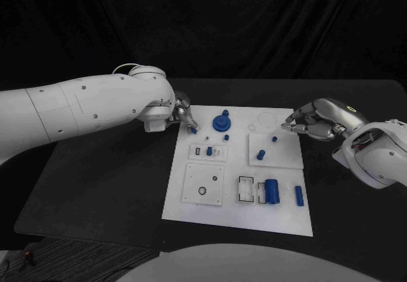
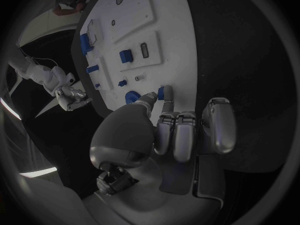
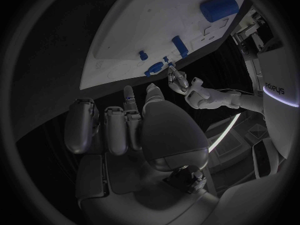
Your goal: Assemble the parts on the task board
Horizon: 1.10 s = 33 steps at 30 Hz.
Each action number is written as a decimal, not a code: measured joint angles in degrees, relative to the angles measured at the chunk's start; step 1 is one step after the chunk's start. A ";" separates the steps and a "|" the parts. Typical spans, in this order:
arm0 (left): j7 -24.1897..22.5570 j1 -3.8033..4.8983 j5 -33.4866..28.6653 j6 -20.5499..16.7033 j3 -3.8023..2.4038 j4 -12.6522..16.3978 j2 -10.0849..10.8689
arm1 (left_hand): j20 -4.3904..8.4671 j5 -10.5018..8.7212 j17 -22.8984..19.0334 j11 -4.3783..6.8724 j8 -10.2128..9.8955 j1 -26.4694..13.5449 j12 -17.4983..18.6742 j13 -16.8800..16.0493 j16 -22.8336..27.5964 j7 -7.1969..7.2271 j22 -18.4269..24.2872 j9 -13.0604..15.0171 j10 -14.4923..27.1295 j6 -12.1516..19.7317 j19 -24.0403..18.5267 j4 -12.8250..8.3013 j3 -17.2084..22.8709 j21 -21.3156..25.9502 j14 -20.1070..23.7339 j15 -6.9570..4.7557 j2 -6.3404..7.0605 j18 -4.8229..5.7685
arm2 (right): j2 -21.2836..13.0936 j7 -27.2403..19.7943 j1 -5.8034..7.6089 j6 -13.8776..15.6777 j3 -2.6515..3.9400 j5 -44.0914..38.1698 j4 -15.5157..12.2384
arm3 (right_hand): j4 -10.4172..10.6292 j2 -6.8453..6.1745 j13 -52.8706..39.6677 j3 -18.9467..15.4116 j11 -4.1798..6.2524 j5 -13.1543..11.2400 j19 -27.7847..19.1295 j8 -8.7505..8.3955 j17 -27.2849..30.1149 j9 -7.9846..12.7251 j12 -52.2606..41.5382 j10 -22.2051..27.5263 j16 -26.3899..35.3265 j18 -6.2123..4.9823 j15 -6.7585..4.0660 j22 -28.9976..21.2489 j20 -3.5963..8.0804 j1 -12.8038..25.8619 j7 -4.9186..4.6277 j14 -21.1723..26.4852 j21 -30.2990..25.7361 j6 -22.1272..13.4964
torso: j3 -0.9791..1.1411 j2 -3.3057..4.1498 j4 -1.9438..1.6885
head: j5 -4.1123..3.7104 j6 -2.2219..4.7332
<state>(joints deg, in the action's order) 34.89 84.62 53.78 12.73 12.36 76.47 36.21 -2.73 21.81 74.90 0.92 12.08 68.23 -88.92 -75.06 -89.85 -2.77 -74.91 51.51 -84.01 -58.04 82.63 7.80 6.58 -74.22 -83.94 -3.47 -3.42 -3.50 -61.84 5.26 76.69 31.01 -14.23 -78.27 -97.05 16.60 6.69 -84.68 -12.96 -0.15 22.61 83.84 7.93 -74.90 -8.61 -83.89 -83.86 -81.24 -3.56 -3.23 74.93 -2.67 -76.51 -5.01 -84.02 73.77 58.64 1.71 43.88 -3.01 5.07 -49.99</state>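
Small blue part between left fingers

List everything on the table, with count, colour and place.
task board: one, white, middle of the black table.
round stepped part: one, blue, far end of the board.
large cylinder: one, blue, near right of the board.
slim peg: one, blue, right of that cylinder.
small part: one, blue, far left board corner, at the left hand's fingertips.
left hand: silver, at the board's far left corner.
right hand: silver, fingers curled, at the far right edge.
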 measured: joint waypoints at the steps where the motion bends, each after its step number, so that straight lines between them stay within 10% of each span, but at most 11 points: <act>1: -0.10 0.00 0.00 -0.09 0.00 0.01 0.10 | 0.09 0.03 0.00 0.00 0.00 0.15 0.00 0.00 0.00 0.00 0.00 0.08 0.00 0.00 -0.09 -0.24 0.68 0.00 0.00 0.00 0.15 -0.01 | 0.01 0.00 -0.01 -0.01 0.00 0.00 0.02 | 0.00 0.00 0.00 0.00 0.00 0.20 0.00 0.00 0.00 0.00 -0.01 0.00 0.00 0.00 0.00 0.00 0.00 0.00 0.00 0.00 0.00 0.00 | 0.00 0.00 0.00 | 0.01 0.00; 18: -1.20 0.00 0.03 -1.70 -0.01 2.32 2.49 | 0.29 3.46 0.05 0.00 1.10 -0.84 1.34 0.01 0.00 -0.01 0.00 2.11 0.00 0.42 -0.29 -4.35 12.71 0.88 -0.21 -0.21 3.56 -0.01 | -0.15 0.01 -0.13 -0.08 0.00 0.20 0.10 | -0.17 0.02 0.00 0.16 -0.09 0.20 0.00 0.00 0.00 0.00 0.26 0.10 0.00 0.00 -0.09 -0.01 0.00 -0.02 0.00 -0.09 -0.22 0.00 | 0.03 -0.01 0.01 | -0.07 0.00; 33: 2.36 0.01 0.04 -5.46 -0.01 14.15 9.34 | 0.29 2.44 0.04 0.00 1.34 -2.61 2.23 0.01 0.00 -0.04 0.00 2.51 0.00 0.39 -0.29 -4.73 15.28 1.12 -0.21 -0.20 4.35 0.00 | -1.58 0.28 -0.15 0.09 -0.01 0.36 -0.83 | -0.16 0.19 0.00 0.16 -0.10 0.20 0.00 0.00 0.00 0.00 0.22 0.11 0.00 0.00 -0.10 -0.02 0.00 -0.19 0.00 -0.11 -0.45 0.00 | 0.09 -0.13 -0.14 | -0.03 0.00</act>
<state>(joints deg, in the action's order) 37.25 84.64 53.82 7.27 12.36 90.62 45.55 -2.44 24.25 74.94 0.91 13.42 65.62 -86.69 -75.05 -89.85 -2.80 -74.90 54.03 -84.01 -57.65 82.34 3.08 21.86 -73.10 -84.16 -3.68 0.93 -3.51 -63.42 5.54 76.54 31.10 -14.23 -77.90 -97.88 16.43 6.88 -84.68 -12.80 -0.25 22.81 83.84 7.93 -74.90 -8.61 -83.67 -83.75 -81.23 -3.56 -3.34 74.91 -2.67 -76.70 -5.01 -84.13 73.32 58.64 1.80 43.75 -3.15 5.04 -49.99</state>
